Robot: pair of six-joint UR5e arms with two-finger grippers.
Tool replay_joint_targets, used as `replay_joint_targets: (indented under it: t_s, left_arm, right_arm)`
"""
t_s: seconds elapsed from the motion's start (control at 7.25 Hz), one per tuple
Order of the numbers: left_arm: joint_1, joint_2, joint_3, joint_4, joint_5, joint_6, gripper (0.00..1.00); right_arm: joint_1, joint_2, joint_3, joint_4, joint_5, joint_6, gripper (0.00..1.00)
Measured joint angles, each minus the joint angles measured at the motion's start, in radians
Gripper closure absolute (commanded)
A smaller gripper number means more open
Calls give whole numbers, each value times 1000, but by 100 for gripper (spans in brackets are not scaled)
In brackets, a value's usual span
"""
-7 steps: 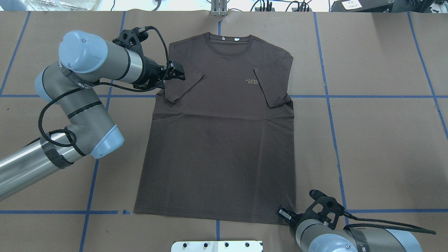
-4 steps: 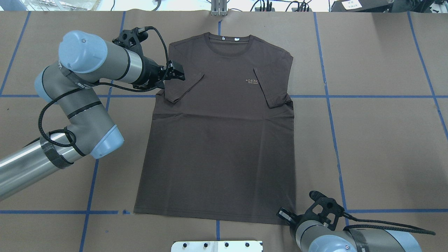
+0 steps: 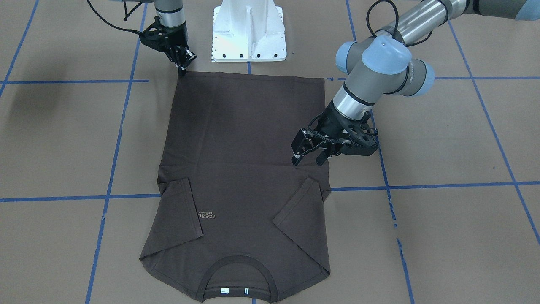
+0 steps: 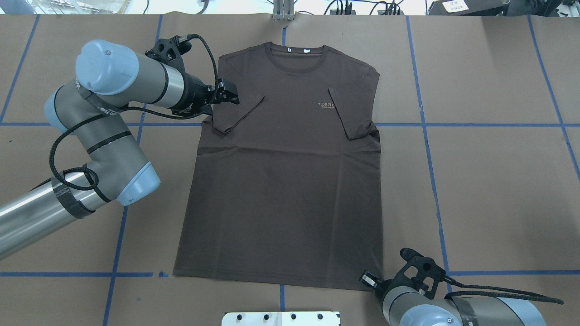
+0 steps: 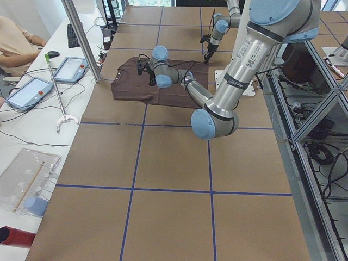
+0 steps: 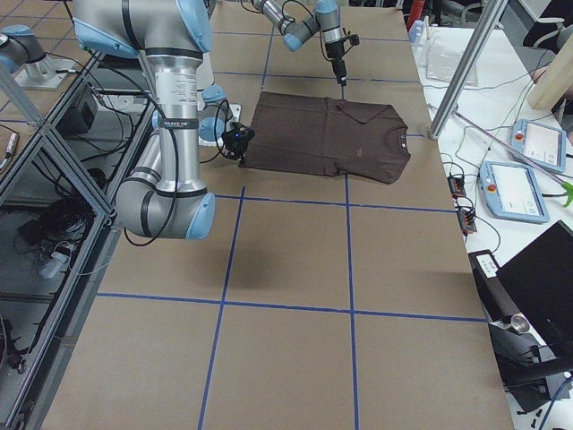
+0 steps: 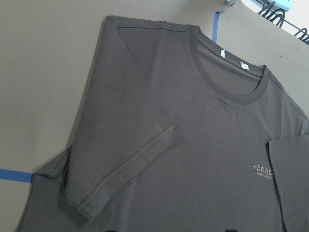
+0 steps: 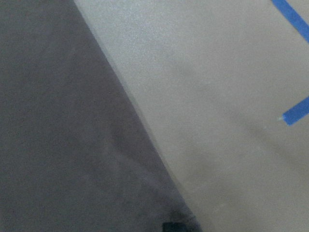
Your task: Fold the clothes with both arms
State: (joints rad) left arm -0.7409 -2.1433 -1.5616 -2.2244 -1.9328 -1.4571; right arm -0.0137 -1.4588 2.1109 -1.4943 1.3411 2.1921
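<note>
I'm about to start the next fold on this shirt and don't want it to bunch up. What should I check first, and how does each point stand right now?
1. The shirt lies flat on the table: ok, with only faint creases across the middle.
2. The left-side sleeve and the right-side sleeve are folded in over the chest: ok.
3. The left gripper is open and free: ok. It is at the shirt's side edge by the sleeve and holds nothing.
4. The right gripper is at the hem corner: ok.
5. The right gripper has a hold on the hem: cannot tell, because its fingertips are too small and dark to read.
</note>
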Motion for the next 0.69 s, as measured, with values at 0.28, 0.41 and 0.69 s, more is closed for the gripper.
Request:
replay_joint_targets:
  t_s: [0.28, 0.41, 0.69]
  left_arm:
    - [0, -2, 0, 0, 0, -1, 19]
    - [0, -2, 0, 0, 0, -2, 19]
    - [0, -3, 0, 0, 0, -2, 19]
  right_arm:
    - [1, -1, 2, 0, 6, 0, 65]
    - [0, -1, 2, -1, 7, 1, 60]
    - [-2, -4, 3, -2, 6, 1, 38]
